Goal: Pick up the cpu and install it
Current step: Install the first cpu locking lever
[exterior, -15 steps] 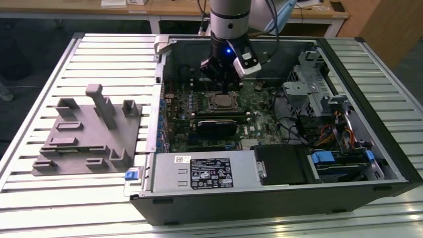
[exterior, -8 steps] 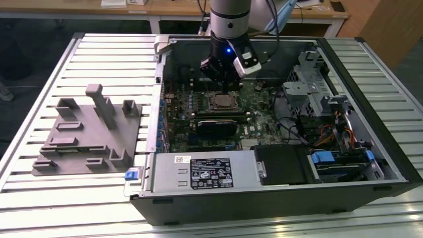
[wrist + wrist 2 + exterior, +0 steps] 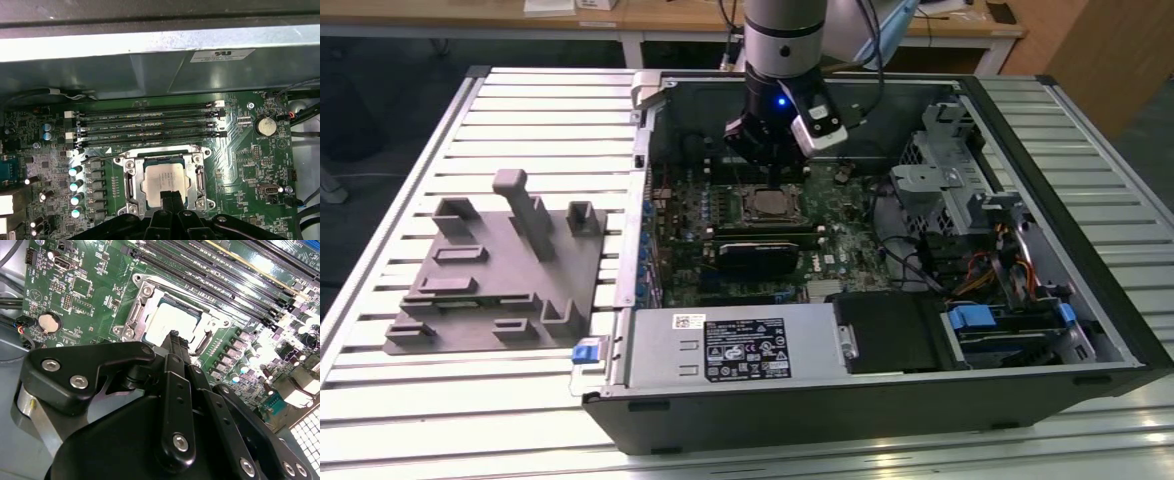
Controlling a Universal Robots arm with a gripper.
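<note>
Black linkage plates of the gripper (image 3: pixel 174 340) crowd the near part of the second wrist view, their screw heads plain to see, and they taper to two slim fingers (image 3: pixel 172 338) pressed together with no gap between them and nothing held. Those fingertips sit just over the near edge of the cpu (image 3: pixel 167 324), close above it; whether they touch its top cannot be told. In the first wrist view the same closed tips (image 3: pixel 170 196) cover the near rim of the chip (image 3: pixel 165 181), the rest of its face lying bare beyond them.

That cpu lies flat inside the socket frame (image 3: pixel 129 184) on the green motherboard (image 3: pixel 245 160), seated square within the metal bracket. Its top is pale, silvery metal, square, with faint markings and a bright sheen where the light strikes it. Long black memory slots (image 3: pixel 145 125) run just beside the socket on its far side, and a round coin cell (image 3: pixel 264 126) sits well apart toward the board's edge.

From the exterior view the arm (image 3: pixel 783 40) reaches down into the open computer case (image 3: pixel 881 400), which lies on a slatted table (image 3: pixel 400 400). Grey fixture blocks (image 3: pixel 500 270) rest on the table at the exterior view's left, close beside the case
</note>
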